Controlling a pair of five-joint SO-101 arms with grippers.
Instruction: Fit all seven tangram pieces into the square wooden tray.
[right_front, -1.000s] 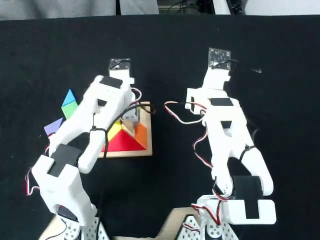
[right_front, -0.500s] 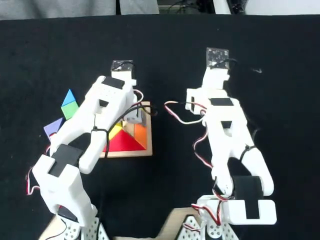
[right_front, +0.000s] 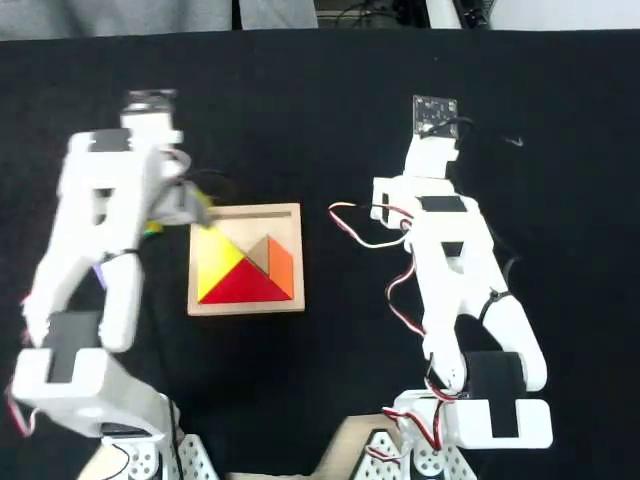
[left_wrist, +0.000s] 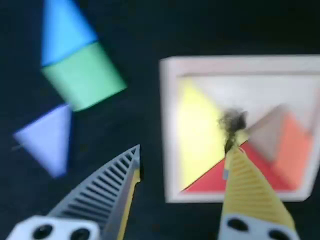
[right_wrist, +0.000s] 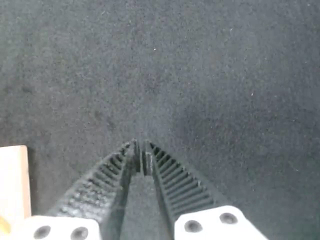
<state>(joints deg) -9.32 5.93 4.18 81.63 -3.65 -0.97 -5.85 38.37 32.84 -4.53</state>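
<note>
While my left gripper (left_wrist: 183, 156) is hovering spread over the edge of the wooden tray (left_wrist: 168, 125), my right gripper (right_wrist: 140, 159) is sitting pressed together.

Four pieces (right_front: 222, 262), it seems, lie in the tray (right_front: 246, 306), three loose ones (left_wrist: 82, 75) to its left.

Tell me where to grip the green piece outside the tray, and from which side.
Come from straight above, since the green piece lies flat on the cloth. Close the left gripper, now open, on the edge facing the tray and the one opposite. The blue triangle touches a third edge, and the purple triangle sits near one corner, so that pair looks least blocked.
</note>
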